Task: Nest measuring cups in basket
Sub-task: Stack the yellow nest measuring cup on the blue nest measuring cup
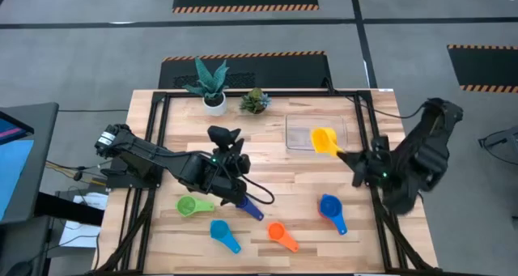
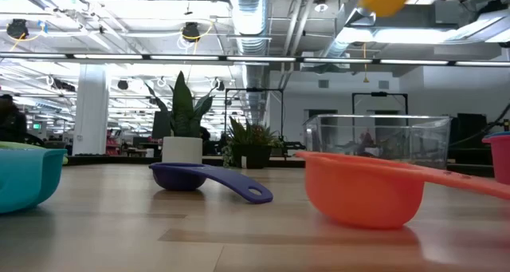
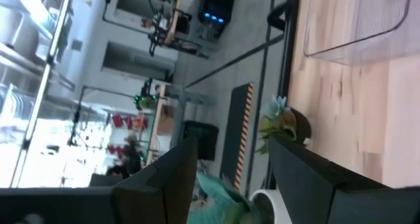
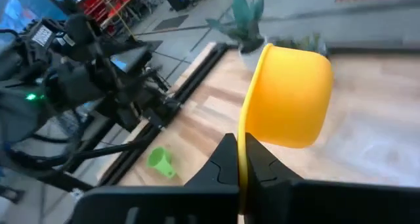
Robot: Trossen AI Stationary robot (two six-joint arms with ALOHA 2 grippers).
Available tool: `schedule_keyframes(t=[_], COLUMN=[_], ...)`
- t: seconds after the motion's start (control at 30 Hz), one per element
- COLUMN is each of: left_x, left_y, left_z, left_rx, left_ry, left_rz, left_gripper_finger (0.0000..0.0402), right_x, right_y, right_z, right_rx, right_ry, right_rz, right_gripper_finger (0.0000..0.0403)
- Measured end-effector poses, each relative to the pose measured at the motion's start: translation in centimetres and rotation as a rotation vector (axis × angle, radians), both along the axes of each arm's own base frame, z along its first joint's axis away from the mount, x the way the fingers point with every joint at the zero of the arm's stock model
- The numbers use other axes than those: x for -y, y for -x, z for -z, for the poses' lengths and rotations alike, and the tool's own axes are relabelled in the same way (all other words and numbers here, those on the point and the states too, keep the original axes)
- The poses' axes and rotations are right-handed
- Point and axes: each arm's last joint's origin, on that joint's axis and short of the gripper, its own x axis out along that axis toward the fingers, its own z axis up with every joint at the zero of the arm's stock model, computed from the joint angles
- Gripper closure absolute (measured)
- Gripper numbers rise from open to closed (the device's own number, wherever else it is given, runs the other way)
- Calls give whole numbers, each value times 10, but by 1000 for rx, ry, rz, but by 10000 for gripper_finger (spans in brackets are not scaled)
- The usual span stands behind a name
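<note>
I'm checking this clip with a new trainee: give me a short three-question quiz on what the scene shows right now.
1. True or false: the right gripper is shut on the yellow cup.
2. Which cup lies closest to the left gripper? A green, B dark blue, C orange.
3. Fill in: the yellow cup hangs above the clear ____.

Key:
1. True.
2. B, the dark blue cup.
3. Basket.
</note>
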Motion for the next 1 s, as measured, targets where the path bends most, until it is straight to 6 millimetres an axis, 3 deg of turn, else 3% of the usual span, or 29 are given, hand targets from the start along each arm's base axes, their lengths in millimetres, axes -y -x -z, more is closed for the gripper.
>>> schedule_keyframes(t=[0.17,0.33,0.73,1.0], left_x=[0,0,0,1], left_y=[1,1,0,0], left_z=[1,1,2,4], left_rx=[18,17,31,68], left_ry=[28,30,86,164], left_rz=[-5,-5,2,-1], left_gripper_finger=[216,216,216,216], right_x=[-24,-46,-72,-97], right_y=[2,-8,-42,-53], right_z=[22,40,57,90], right_rx=[60,51,272,370], right_ry=[1,2,153,-10], right_rz=[44,54,100,110], right_gripper_finger=[398,398,398,398])
